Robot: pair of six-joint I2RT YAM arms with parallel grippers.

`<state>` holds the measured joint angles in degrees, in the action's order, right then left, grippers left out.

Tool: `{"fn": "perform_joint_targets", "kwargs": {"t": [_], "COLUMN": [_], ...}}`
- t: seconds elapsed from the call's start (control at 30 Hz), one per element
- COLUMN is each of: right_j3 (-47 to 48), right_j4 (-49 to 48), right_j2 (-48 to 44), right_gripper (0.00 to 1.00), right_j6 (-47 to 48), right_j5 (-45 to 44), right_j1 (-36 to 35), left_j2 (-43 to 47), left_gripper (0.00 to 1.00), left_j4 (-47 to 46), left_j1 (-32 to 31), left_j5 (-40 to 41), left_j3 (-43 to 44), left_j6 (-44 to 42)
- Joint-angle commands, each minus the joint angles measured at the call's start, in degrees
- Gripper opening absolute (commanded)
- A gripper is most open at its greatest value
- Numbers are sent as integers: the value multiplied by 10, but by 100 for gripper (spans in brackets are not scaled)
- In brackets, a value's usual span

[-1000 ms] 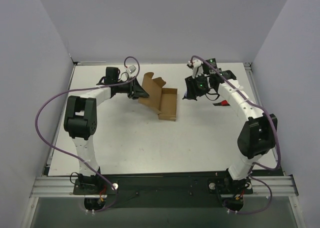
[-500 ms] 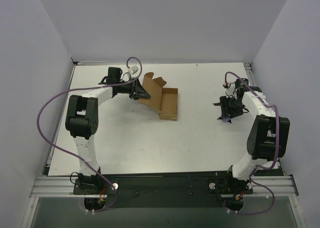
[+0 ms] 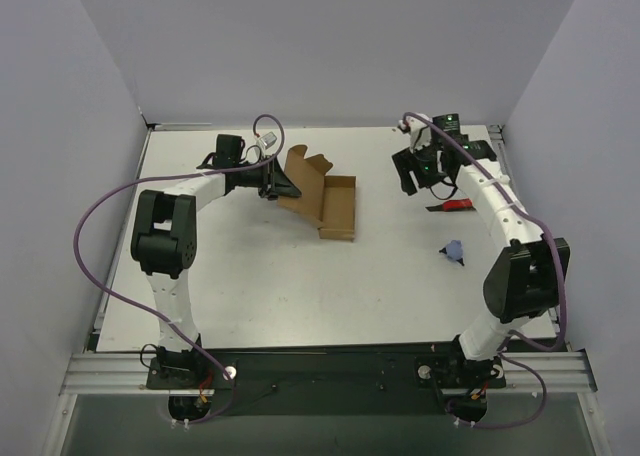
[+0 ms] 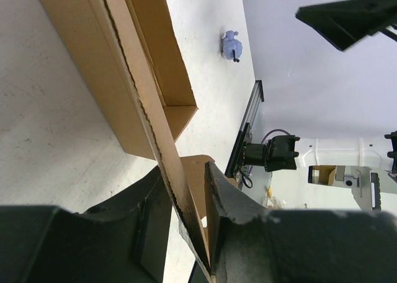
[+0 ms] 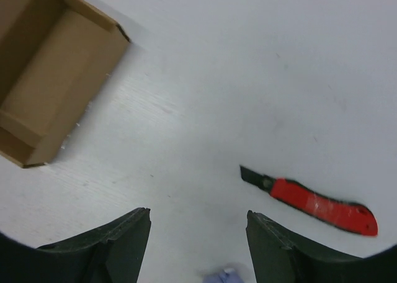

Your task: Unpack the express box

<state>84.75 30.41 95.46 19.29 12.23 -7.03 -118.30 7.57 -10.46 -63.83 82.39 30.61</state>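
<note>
The express box (image 3: 330, 204) is a brown carton lying open on the white table, flaps folded out. It also shows in the left wrist view (image 4: 149, 66) and the right wrist view (image 5: 43, 84), its inside bare. My left gripper (image 3: 281, 184) is shut on the box's left flap (image 4: 177, 190). My right gripper (image 3: 412, 176) is open and empty, held above the table right of the box. A small blue object (image 3: 453, 252) lies on the table at the right, also seen in the left wrist view (image 4: 231, 45) and at the bottom edge of the right wrist view (image 5: 223, 275).
A red-and-black utility knife (image 3: 450, 206) lies on the table under the right arm, also in the right wrist view (image 5: 319, 205). Grey walls enclose the table on three sides. A rail (image 3: 320, 366) runs along the near edge.
The small blue object now lies on the table where my right gripper was half a second ago. My right gripper has opened and moved up and back towards the far side. The left arm has not moved.
</note>
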Motion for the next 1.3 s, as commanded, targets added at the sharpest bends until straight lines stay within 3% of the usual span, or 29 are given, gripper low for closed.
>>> {"fn": "perform_joint_targets", "kwargs": {"t": [0.0,0.13,0.27,0.4,0.53,0.63,0.8,0.83,0.87,0.93,1.0,1.27], "right_j3": [24,44,71,80,68,49,23,21,17,9,3,33], "right_j4": [5,4,4,4,4,5,7,8,8,8,0,-4], "right_j2": [23,52,75,79,66,52,23,12,9,-3,-9,-34], "right_gripper": [63,63,63,63,63,64,64,64,64,67,68,77], "right_j6": [13,38,26,20,23,27,16,0,-12,-36,-59,-166], "right_j5": [48,44,50,46,39,35,49,57,61,60,1,-168], "right_j1": [-71,-140,-157,-158,-157,-156,-136,-130,-123,-108,-106,-96], "left_j2": [0,5,8,-25,-118,-175,-211,-209,-208,-195,-165,-77], "left_gripper": [34,32,29,21,12,10,8,11,31,44,85,90], "left_j4": [3,38,124,290,491,582,635,632,627,597,541,417], "left_j1": [-3,-3,-7,-23,-34,-46,-51,-52,-54,-57,-59,-50], "left_j5": [-8,0,34,107,152,182,176,175,188,201,209,275], "left_j3": [29,43,98,267,438,548,603,602,596,586,549,494], "left_j6": [-23,-47,-128,-302,-418,-479,-545,-552,-557,-557,-536,-438]}}
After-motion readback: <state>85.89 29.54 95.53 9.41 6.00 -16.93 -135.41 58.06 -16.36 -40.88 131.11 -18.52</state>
